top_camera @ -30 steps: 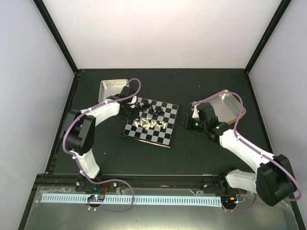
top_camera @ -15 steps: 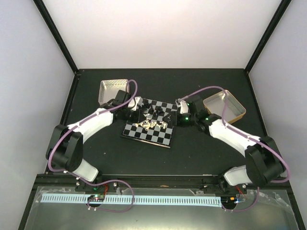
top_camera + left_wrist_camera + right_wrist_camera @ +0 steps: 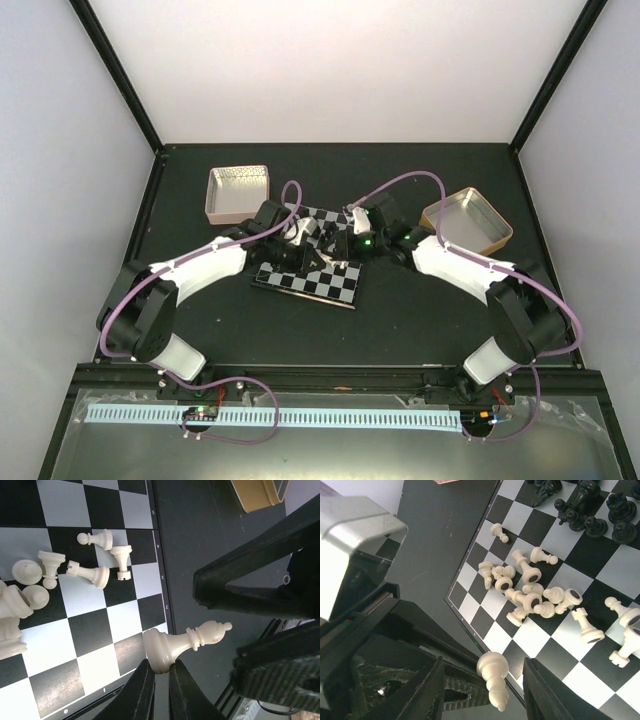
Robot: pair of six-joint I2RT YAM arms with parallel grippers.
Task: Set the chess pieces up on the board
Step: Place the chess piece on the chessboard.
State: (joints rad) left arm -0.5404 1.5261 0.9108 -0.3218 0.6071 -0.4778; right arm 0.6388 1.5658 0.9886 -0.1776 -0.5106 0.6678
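My left gripper (image 3: pixel 160 672) is shut on the base of a cream bishop (image 3: pixel 180 642) and holds it on its side above the board's (image 3: pixel 90 630) edge. My right gripper (image 3: pixel 485 690) stands open around that same bishop (image 3: pixel 494 677). One of its fingers (image 3: pixel 427 690) is on either side and neither touches the piece. Several cream chess pieces (image 3: pixel 530 592) lie toppled in a heap on the board (image 3: pixel 620 565). Black chess pieces (image 3: pixel 590 505) stand near its far edge. In the top view both grippers meet over the board (image 3: pixel 335 285): left gripper (image 3: pixel 303 240), right gripper (image 3: pixel 338 243).
A pink tin (image 3: pixel 238 192) sits behind the board on the left. An open gold tin (image 3: pixel 467 222) is at the right. Both arms reach inward over the board, with their cables arching above them.
The right arm swung left from the gold tin to the board, and its jaws now stand open around the bishop. The left gripper moved right over the board with the bishop.
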